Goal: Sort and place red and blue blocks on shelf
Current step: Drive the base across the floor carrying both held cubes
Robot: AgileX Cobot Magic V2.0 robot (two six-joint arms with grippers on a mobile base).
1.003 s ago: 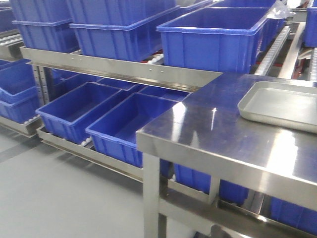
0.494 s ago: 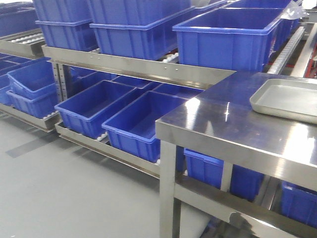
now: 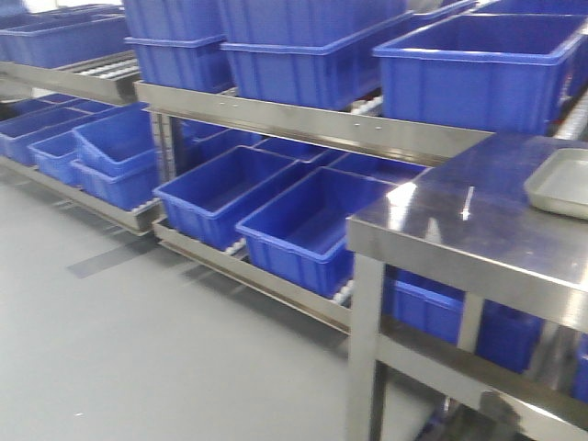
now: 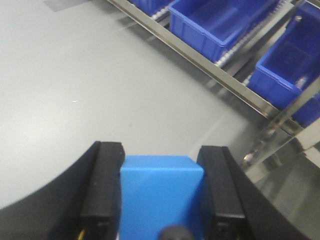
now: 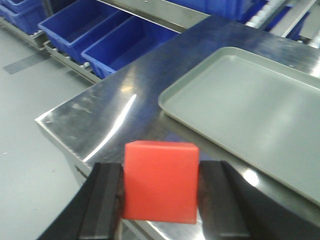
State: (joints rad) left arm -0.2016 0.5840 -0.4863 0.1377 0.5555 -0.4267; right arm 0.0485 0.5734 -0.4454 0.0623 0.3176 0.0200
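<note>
Room: a bare grey floor (image 3: 138,349) is spreading left of the steel table (image 3: 459,230).
Table: it is carrying a grey tray (image 5: 250,105).
Shelf (image 3: 312,124): it is standing behind the table, holding blue bins (image 3: 303,225).
Left gripper (image 4: 161,165): it is clamping the blue block (image 4: 160,200) over the floor beside the table.
Right gripper (image 5: 161,175): it is clamping the red block (image 5: 160,185) above the table's corner.

**Front view.** We see the shelf (image 3: 312,124) to the left and behind, with the counter (image 3: 459,230) to the right and in front, its far edge against the shelf's upper rail. Bins (image 3: 303,225) sit side by side on both tiers, and more lie beneath the counter. A tray (image 3: 562,182) rests on the counter's right part.

**Wrist views.** The left tool (image 4: 161,167) grips a block (image 4: 161,197) above the floor (image 4: 75,75), with the lower tier ahead. The right tool (image 5: 160,170) grips a second block (image 5: 160,187) over the counter's near corner, with the tray ahead to the right.
</note>
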